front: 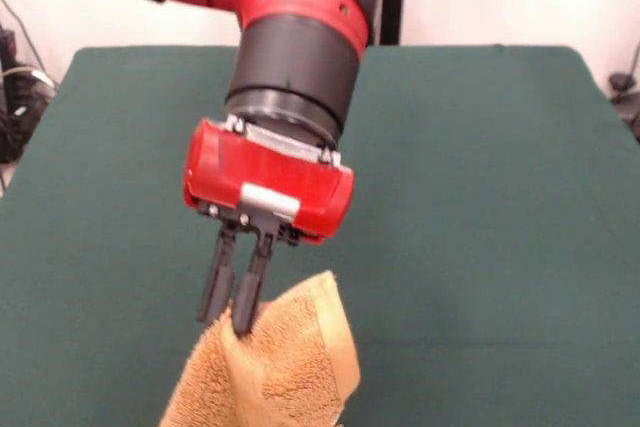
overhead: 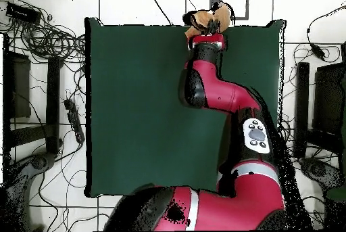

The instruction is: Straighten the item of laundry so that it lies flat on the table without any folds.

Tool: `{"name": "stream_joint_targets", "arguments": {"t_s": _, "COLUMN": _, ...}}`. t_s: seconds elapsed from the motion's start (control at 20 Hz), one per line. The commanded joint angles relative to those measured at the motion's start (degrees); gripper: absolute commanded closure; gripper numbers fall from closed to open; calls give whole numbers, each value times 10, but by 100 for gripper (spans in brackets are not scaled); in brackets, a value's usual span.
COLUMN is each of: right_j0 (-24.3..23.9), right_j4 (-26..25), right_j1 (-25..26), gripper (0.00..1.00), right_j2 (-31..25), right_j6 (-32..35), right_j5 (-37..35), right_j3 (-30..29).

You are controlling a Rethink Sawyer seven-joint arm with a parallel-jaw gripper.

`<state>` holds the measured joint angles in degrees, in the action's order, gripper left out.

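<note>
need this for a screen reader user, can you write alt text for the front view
A red and black robot gripper pinches the top of an orange-tan terry towel, holding it bunched and hanging at the near edge of a dark green table. The arm comes down from the top of the picture, and the towel's lower part runs out of view.

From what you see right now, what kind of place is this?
Most likely a robotics lab or test room. A red robot arm works at a green table, its hand gripping a towel. Loose cables cover the white floor around it.
</note>
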<state>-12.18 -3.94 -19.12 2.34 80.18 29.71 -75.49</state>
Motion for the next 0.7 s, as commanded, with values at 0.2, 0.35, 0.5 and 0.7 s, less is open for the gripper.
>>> {"name": "stream_joint_targets", "arguments": {"t_s": 0.2, "right_j0": -12, "right_j4": -67, "right_j1": 24, "gripper": 100, "right_j2": -108, "right_j6": 108, "right_j5": -108, "right_j3": -4}}
{"name": "stream_joint_targets", "arguments": {"t_s": 0.35, "right_j0": -16, "right_j4": -75, "right_j1": 29, "gripper": 100, "right_j2": -118, "right_j6": 98, "right_j5": -137, "right_j3": -8}}
{"name": "stream_joint_targets", "arguments": {"t_s": 0.5, "right_j0": -10, "right_j4": -69, "right_j1": 34, "gripper": 100, "right_j2": -116, "right_j6": 85, "right_j5": -169, "right_j3": -8}}
{"name": "stream_joint_targets", "arguments": {"t_s": 0.7, "right_j0": -4, "right_j4": -66, "right_j1": 43, "gripper": 100, "right_j2": -115, "right_j6": 72, "right_j5": -207, "right_j3": -2}}
